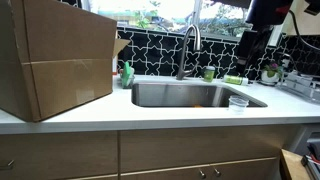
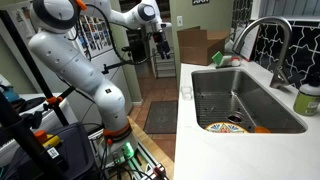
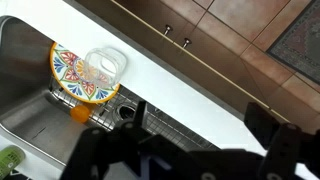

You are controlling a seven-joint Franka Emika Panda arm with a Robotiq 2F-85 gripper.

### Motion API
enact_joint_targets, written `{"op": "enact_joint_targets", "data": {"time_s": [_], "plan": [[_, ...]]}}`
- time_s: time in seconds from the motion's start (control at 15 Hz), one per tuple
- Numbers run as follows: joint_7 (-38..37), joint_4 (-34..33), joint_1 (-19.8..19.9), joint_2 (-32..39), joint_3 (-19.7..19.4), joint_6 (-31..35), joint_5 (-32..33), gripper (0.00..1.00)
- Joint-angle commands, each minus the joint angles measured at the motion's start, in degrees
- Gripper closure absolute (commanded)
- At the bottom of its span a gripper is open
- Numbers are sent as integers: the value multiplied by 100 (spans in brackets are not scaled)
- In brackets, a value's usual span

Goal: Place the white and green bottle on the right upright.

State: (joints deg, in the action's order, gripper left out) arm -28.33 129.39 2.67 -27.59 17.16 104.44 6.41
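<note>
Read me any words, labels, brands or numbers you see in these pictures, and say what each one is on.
No text here can be read.
Dark sign at the top edge of an exterior view: pale letters, cut off and blurred.
Papers behind the robot arm: too small to read.
Cardboard box: no print shows.
Green soap bottle: label too small to read.

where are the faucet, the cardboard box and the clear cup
faucet (image 1: 183, 55): exterior view, on its upright neck
cardboard box (image 1: 55, 60): exterior view, middle of its front face
clear cup (image 1: 237, 102): exterior view, on its side wall
</note>
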Motion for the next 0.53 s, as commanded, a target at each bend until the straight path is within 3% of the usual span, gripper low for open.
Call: {"op": "enact_joint_targets", "data": {"time_s": [0.0, 0.33, 0.47], "plan": [[-63, -11, -170, 28, -138, -17, 72, 0], [-63, -11, -170, 28, -139, -17, 72, 0], [-698, -104, 207, 281, -206, 0, 343, 0]]}}
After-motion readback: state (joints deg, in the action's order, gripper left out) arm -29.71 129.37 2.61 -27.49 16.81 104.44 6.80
